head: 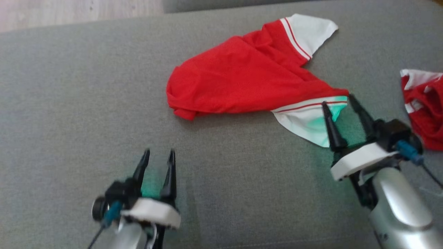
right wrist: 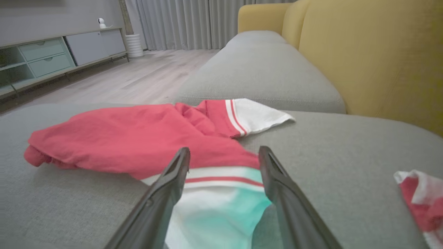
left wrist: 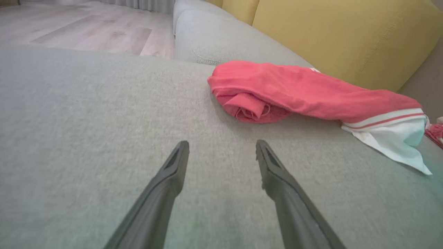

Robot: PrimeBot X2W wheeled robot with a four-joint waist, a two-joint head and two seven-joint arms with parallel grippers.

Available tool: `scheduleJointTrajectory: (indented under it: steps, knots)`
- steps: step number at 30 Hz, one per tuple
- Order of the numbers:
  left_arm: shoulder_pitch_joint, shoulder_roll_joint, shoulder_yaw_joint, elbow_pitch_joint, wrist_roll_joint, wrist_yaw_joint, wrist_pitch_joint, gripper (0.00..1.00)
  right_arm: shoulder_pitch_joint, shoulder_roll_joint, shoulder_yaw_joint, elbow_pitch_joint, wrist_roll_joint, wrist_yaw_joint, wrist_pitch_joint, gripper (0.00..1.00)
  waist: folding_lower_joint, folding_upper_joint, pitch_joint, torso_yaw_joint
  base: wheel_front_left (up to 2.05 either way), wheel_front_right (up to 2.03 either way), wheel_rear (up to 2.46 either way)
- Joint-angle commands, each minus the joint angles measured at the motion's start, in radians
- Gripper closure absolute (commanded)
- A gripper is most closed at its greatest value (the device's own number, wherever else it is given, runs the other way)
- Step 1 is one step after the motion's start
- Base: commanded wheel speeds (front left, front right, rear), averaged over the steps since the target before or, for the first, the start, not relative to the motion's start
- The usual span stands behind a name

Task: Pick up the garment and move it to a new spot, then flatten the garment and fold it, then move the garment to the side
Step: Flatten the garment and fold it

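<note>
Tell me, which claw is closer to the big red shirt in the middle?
Right. The right gripper is open at the white sleeve of the red shirt; the left gripper is open over bare cushion, apart from the shirt.

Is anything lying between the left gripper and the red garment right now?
Nothing visible. Bare grey sofa cushion lies between the open left gripper and the rolled end of the red garment.
</note>
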Motion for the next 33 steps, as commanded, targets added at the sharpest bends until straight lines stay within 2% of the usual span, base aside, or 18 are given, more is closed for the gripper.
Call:
scheduleJointTrajectory:
  steps: [1, 8, 17, 20, 21, 22, 25, 28, 33]
  knots:
    - [-0.076, 0.003, 0.017, -0.007, -0.017, -0.002, -0.01, 0.0, 0.005, 0.013, 0.016, -0.044, -0.008, 0.004, -0.013, 0.0, -0.0001, -0.0001, 0.036, -0.011, 0.0, 0.0, 0.0]
    - [-0.228, 0.003, -0.031, 0.126, -0.066, -0.032, -0.01, 0.0, -0.012, 0.051, 0.035, -0.082, -0.018, 0.004, -0.014, 0.0, -0.0001, -0.0001, 0.104, -0.052, 0.0, 0.0, 0.0]
    - [-0.354, 0.003, -0.037, 0.224, -0.123, -0.052, -0.01, 0.0, -0.021, 0.07, 0.042, -0.084, -0.009, 0.004, -0.014, 0.0, -0.0001, -0.0001, 0.137, -0.098, 0.0, 0.0, 0.0]
    - [-0.374, 0.003, -0.025, 0.232, -0.117, -0.038, -0.01, 0.0, -0.019, 0.076, 0.04, -0.083, -0.008, 0.004, -0.014, 0.0, -0.0001, -0.0001, 0.137, -0.101, 0.0, 0.0, 0.0]
    - [-0.381, 0.003, -0.015, 0.234, -0.103, -0.019, -0.01, 0.56, -0.018, 0.079, 0.04, -0.083, -0.008, 0.004, -0.014, 0.0, -0.0001, -0.0001, 0.135, -0.101, 0.0, 0.0, 0.0]
    - [-0.385, 0.003, -0.007, 0.234, -0.087, -0.003, -0.01, 1.0, -0.016, 0.082, 0.039, -0.082, -0.007, 0.004, -0.014, 0.0, -0.0001, -0.0001, 0.132, -0.1, 0.0, 0.0, 0.0]
    - [-0.386, 0.003, 0.019, 0.198, -0.009, 0.029, -0.01, 1.0, -0.006, 0.089, 0.029, -0.078, -0.001, 0.004, -0.014, 0.0, -0.0001, -0.0001, 0.113, -0.083, 0.0, 0.0, 0.0]
    - [-0.367, 0.009, 0.069, 0.093, 0.086, 0.069, -0.01, 1.0, 0.013, 0.096, 0.018, -0.07, 0.001, 0.004, -0.014, 0.0, -0.0001, -0.0001, 0.087, -0.051, 0.0, 0.0, 0.0]
    - [-0.343, 0.066, 0.098, -0.097, 0.259, 0.107, -0.01, 1.0, 0.045, 0.107, 0.006, -0.048, 0.01, 0.004, -0.014, 0.0, -0.0001, -0.0001, 0.039, 0.011, 0.0, 0.0, 0.0]
